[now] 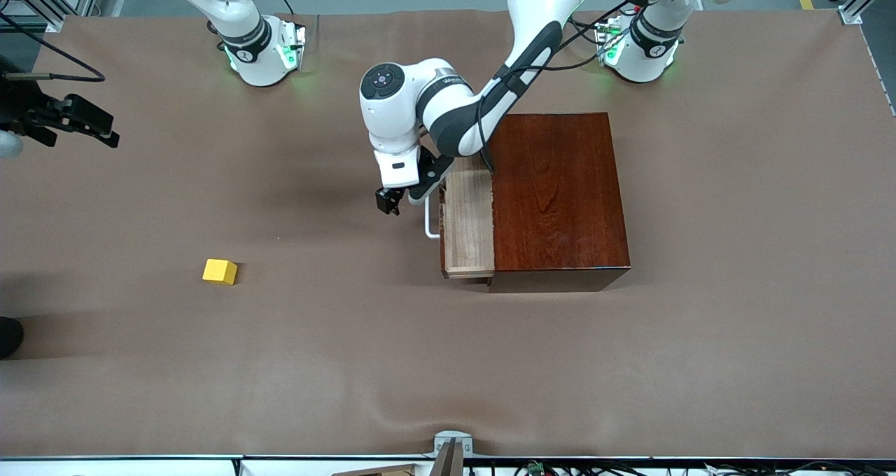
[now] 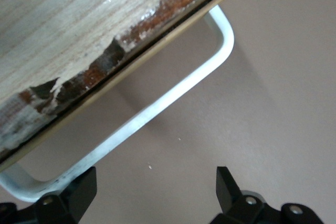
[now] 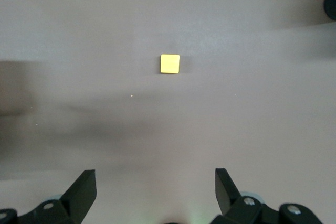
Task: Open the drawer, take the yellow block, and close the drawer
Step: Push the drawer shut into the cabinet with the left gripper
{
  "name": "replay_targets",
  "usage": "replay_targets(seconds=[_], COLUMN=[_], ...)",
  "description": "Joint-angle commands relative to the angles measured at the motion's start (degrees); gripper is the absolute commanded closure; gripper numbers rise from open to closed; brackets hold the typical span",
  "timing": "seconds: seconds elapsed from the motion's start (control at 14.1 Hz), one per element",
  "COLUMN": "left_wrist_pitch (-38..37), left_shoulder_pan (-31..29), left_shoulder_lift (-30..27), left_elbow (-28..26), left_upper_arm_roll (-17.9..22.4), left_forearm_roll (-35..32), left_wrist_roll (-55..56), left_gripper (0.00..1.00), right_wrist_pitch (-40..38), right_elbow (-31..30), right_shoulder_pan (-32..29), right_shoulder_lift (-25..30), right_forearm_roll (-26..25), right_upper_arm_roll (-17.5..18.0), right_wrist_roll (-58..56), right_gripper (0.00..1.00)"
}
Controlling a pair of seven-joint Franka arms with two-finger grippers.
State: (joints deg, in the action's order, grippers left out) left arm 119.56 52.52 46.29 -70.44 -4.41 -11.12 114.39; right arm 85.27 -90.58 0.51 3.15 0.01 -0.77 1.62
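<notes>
So the drawer [image 1: 467, 225] is already pulled partway out of the dark red-brown box [image 1: 558, 192]; its tray looks empty. The left gripper [image 1: 389, 204] hovers just off the white loop handle [image 1: 430, 225], at about 10 o'clock from it in the front view, fingers spread wide with nothing between them; the left wrist view shows the handle's near end right at the left fingertip. The yellow block [image 1: 220, 271] sits on the brown table [image 1: 448, 364], well apart from the drawer at roughly 8 o'clock, toward the right arm's end. The right gripper [image 1: 87, 122] waits high over that end, wide open and empty, with the block [image 3: 169, 63] below it. Judgement: opening looks done or nearly so; taking the block and closing the drawer both remain.
</notes>
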Motion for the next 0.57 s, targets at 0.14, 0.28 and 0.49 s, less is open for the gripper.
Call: replay_targets(seconds=[0.14,0.28,0.49], left_wrist_pitch=[-6.3,-8.8,-11.4], left_shoulder_pan=[-2.2,-2.9,-3.8], left_shoulder_lift=[-2.1,-2.6,-3.5], left_elbow=[-0.3,-0.4,-0.4], left_upper_arm_roll=[1.6,1.7,1.7], left_forearm_roll=[-1.9,-2.0,-2.0], left_wrist_roll=[-0.8,-0.8,-0.7], left_gripper=[0.0,0.0,0.0], right_wrist_pitch=[1.2,1.1,1.1], right_elbow=[-0.4,-0.4,-0.4], right_shoulder_pan=[0.3,0.0,0.3], right_shoulder_lift=[1.2,1.2,1.2], right_forearm_roll=[-0.3,-0.2,-0.2], right_upper_arm_roll=[-0.1,-0.1,-0.1], right_wrist_roll=[-0.6,-0.6,-0.6], right_gripper=[0.0,0.0,0.0])
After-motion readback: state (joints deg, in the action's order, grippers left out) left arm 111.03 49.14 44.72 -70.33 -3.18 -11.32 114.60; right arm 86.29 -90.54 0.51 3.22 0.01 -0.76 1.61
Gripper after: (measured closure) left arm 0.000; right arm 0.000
